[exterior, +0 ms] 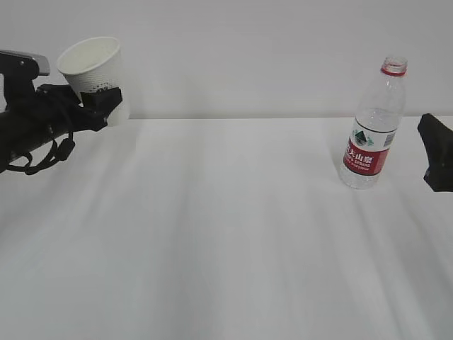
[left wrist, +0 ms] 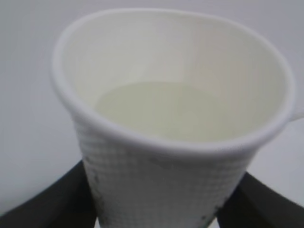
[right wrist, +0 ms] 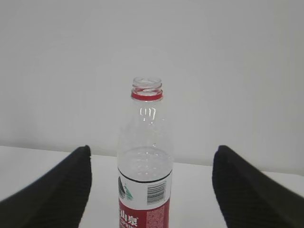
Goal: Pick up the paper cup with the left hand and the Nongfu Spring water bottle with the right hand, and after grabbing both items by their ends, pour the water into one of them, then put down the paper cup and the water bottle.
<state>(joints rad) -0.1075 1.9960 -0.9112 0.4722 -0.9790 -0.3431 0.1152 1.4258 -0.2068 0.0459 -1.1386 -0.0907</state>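
The white paper cup [exterior: 95, 67] is held in the air at the far left, tilted a little, with my left gripper [exterior: 106, 106] shut on its lower part. In the left wrist view the cup [left wrist: 166, 175] fills the frame between the black fingers [left wrist: 52, 204]. A pale disc [left wrist: 161, 109] lies at its bottom, and I cannot tell whether it is water. The Nongfu Spring water bottle [exterior: 371, 127] stands upright and uncapped on the table at the right. Water [right wrist: 145, 164] reaches just above its label. My right gripper [exterior: 435, 152] is open to the right of the bottle [right wrist: 146, 190], apart from it.
A white table [exterior: 226, 234] runs across the view, with a plain white wall [exterior: 248, 57] behind it. The left arm's black body and cables [exterior: 35, 134] reach in from the left edge.
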